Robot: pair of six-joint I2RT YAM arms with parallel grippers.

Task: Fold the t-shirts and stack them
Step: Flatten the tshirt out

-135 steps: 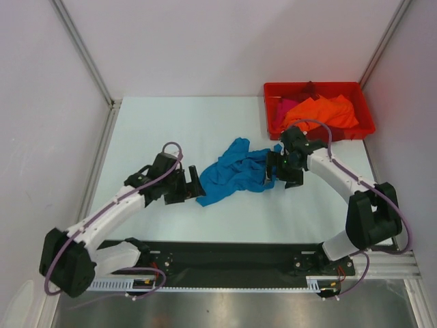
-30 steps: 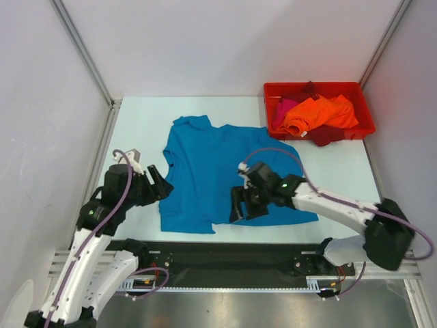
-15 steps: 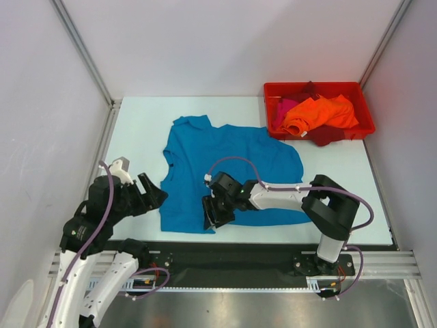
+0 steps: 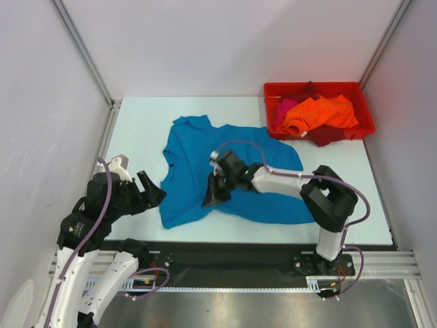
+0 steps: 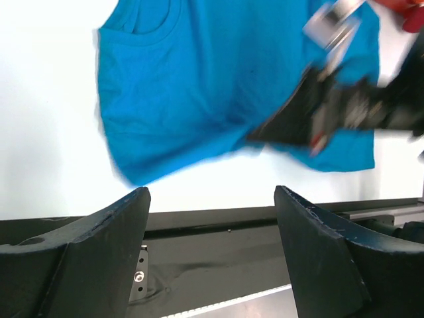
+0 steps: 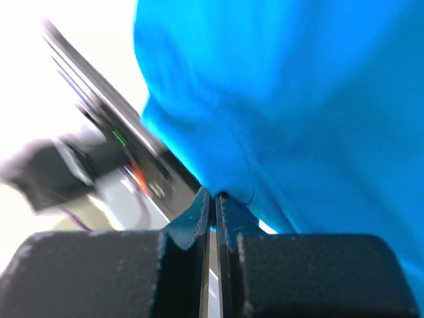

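Now | teal-blue t-shirt [image 4: 235, 154] flat mid-frame, collar left, hem right | right gripper [image 4: 213, 197] clamped on the shirt's near edge, cloth lying above and right of it | left gripper [image 4: 151, 193] wide, empty, just left of the lower-left corner and nearer to it.

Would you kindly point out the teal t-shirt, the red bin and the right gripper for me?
teal t-shirt [image 4: 198, 149]: top view, chest cloth.
red bin [image 4: 355, 131]: top view, near wall.
right gripper [image 4: 212, 197]: top view, between its fingertips.
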